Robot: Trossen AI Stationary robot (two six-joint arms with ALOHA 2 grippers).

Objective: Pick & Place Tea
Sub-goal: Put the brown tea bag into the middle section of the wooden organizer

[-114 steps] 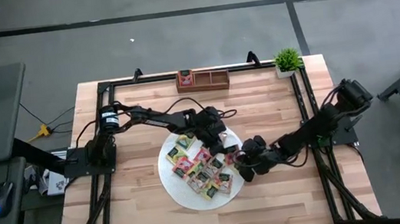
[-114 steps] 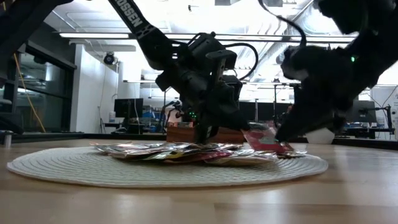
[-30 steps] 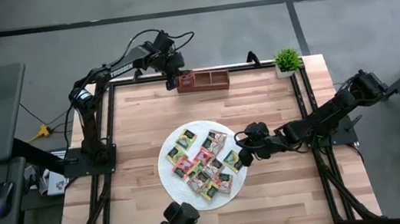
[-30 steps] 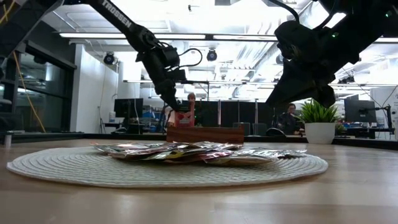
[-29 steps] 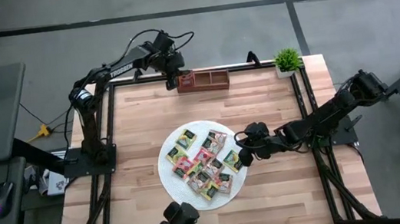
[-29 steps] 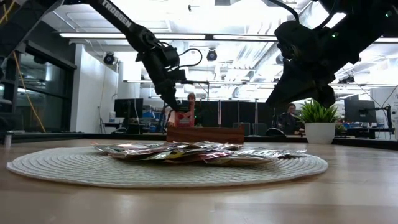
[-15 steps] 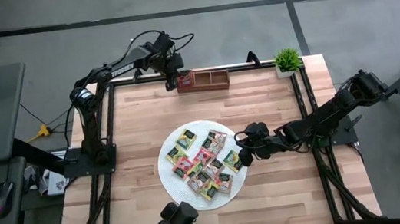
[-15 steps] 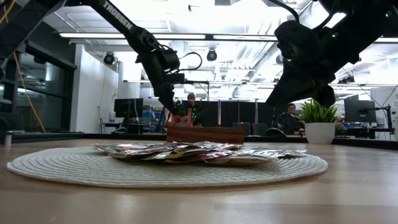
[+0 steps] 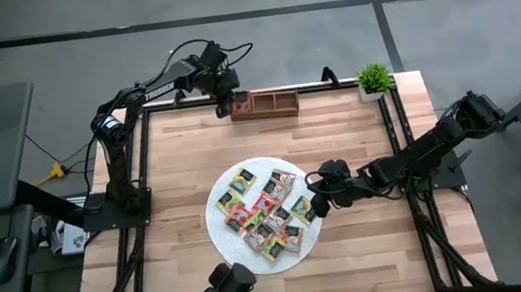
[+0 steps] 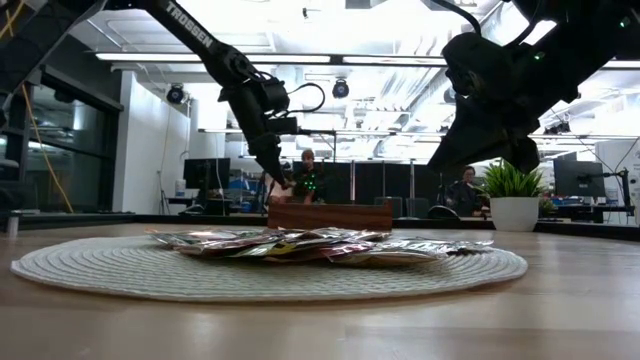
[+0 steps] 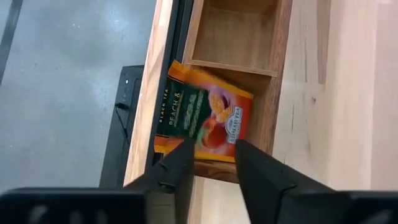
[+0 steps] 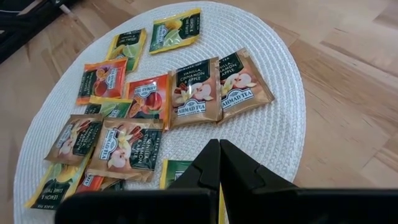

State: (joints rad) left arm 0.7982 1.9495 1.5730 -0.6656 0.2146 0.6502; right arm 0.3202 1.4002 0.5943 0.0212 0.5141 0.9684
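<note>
Orange packet [image 11: 202, 117]: its near edge is hidden behind the left gripper's [image 11: 211, 163] fingertips; whether it touches them cannot be told
Wooden tray [image 11: 239, 74]: far compartment cut off by the frame edge
Packets by right gripper [image 12: 219, 163]: a green packet [image 12: 174, 171] half hidden behind the closed fingers; labels on the low view's pile [image 10: 320, 245] too small to read

Robotics lab: behind the wooden table [image 10: 560, 300], monitors [image 10: 200, 172], ceiling strip lights [image 10: 160, 57], seated person [image 10: 465, 190].
</note>
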